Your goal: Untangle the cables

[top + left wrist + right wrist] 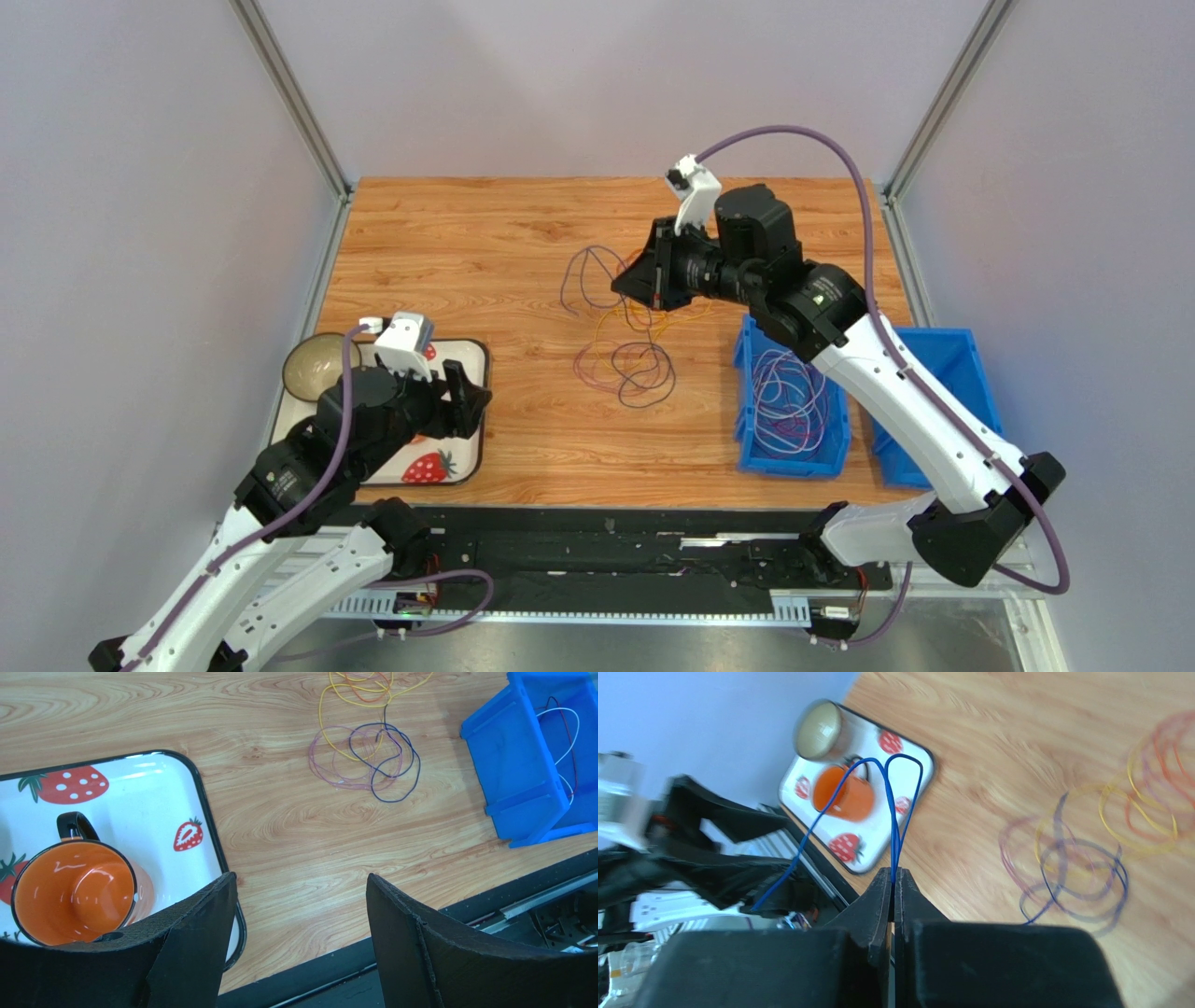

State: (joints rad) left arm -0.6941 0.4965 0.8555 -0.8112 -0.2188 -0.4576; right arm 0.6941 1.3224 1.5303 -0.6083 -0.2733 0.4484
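Note:
A tangle of thin cables (634, 353) in purple, yellow, orange and dark blue lies on the wooden table's middle. It also shows in the left wrist view (365, 752) and the right wrist view (1074, 864). My right gripper (624, 284) hovers above the tangle's far side. In its wrist view it (893, 873) is shut on a blue cable (894, 861) that loops out past the fingertips. The loop hangs left of the gripper in the top view (586, 252). My left gripper (470, 396) is open and empty over the tray's right edge, jaws wide apart (302, 882).
A blue bin (744, 406) right of the tangle holds several separated cables (786, 399). A second blue bin (968, 364) stands beside it. A strawberry tray (463, 455) at the front left carries a bowl (316, 367) and an orange mug (74, 892).

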